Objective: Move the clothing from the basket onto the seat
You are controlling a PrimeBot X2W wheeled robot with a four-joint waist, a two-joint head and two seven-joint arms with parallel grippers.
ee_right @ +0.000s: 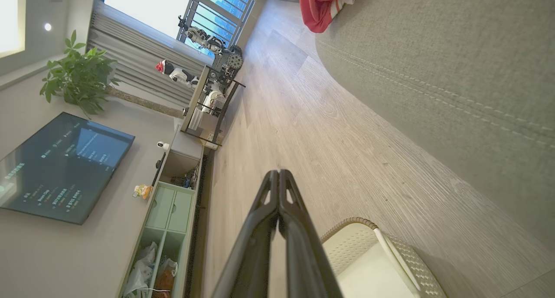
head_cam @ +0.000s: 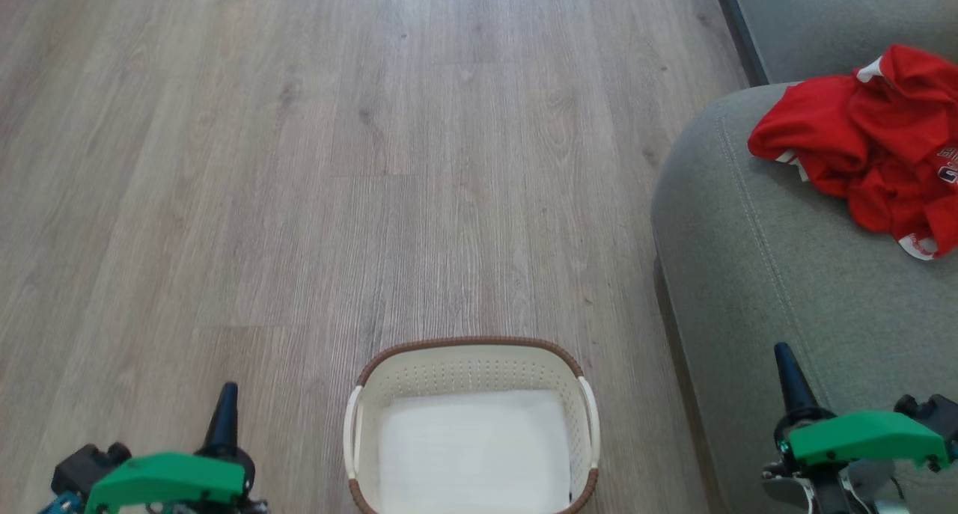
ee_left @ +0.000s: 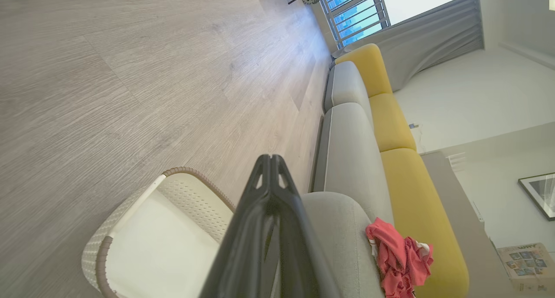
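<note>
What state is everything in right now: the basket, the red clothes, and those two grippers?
basket: upright on the floor, nothing seen inside.
clothing: crumpled in a heap on the seat.
left gripper: shut, empty.
right gripper: shut, empty.

We read no whole word: white lettering on the red clothing, ahead of the right pincer, is cut off; the television screen's lines are too small.

The left gripper rises from the bottom edge, its jaws pressed together. To its left the basket stands on the wooden floor. To its right the clothing lies bunched on the seat, beside the yellow back cushions.
</note>
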